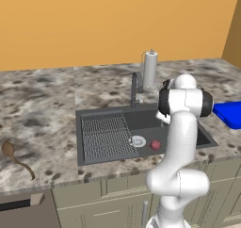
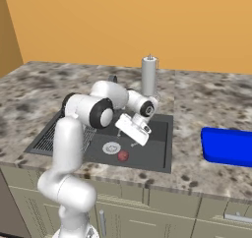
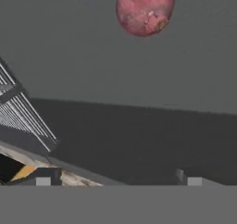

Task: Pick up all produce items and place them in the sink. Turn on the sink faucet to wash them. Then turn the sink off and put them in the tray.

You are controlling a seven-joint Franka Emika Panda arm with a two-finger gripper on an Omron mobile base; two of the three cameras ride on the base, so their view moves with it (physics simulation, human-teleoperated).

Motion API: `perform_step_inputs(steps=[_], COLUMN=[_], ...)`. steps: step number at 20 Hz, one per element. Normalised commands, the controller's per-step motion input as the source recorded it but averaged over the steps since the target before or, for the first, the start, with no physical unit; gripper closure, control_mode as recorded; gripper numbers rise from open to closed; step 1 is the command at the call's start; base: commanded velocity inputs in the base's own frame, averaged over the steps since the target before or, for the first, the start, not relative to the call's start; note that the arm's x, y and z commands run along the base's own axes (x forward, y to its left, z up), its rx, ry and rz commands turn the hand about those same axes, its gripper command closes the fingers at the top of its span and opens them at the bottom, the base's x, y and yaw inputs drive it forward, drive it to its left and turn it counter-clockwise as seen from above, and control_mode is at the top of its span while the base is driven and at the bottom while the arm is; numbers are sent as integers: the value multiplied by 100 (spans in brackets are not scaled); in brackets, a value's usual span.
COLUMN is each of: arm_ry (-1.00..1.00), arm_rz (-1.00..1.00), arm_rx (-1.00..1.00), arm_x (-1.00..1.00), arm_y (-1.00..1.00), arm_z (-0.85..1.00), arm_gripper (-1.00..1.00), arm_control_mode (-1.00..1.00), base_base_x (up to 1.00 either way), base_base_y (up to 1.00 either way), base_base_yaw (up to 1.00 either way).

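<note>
the red fruit (image 1: 156, 145) looks small, light and firm to me, round enough to roll on the smooth basin floor if i nudge it off centre. its skin seems matte, but i judge it slippery once wet. the best hold is across its widest part, one pad on each side, coming down from above so it cannot squirt out.

it is a dull red ball with paler mottling and a small yellowish fleck low on one side, not as wide as the silver drain ring (image 1: 138, 141) just beside it. it lies loose on the floor of the dark grey sink (image 2: 160, 156), near the front wall, right of the ribbed drainboard (image 1: 104, 135).

my fingers (image 3: 186, 179) stand wide apart and hold nothing; my gripper (image 2: 138, 133) hangs above the basin, clear of the fruit. the faucet (image 1: 135, 89) stands behind the sink, and the blue tray (image 2: 227, 146) waits on the counter (image 2: 206, 102) well to the right.
</note>
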Motion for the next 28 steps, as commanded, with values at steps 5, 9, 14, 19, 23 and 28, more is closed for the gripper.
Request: perform_step_inputs(steps=[5,9,14,19,23,28], arm_ry=[0,-1,-5,-6,-10,-10], arm_rz=[12,12,10,9,11,11], arm_rx=[-8,-8,-1,0,0,1], arm_x=[20,18,43,40,44,23], arm_y=[0,0,4,6,0,-3], arm_z=[-61,-66,-45,-47,-48,-38], arm_gripper=[-100,-100,-100,-100,-100,-100], arm_control_mode=[-100,-100,-100,-100,-100,-100], base_base_x=[0,0,0,0,0,0], base_base_y=[0,0,0,0,0,0], base_base_yaw=[0,0,0,0,0,0])
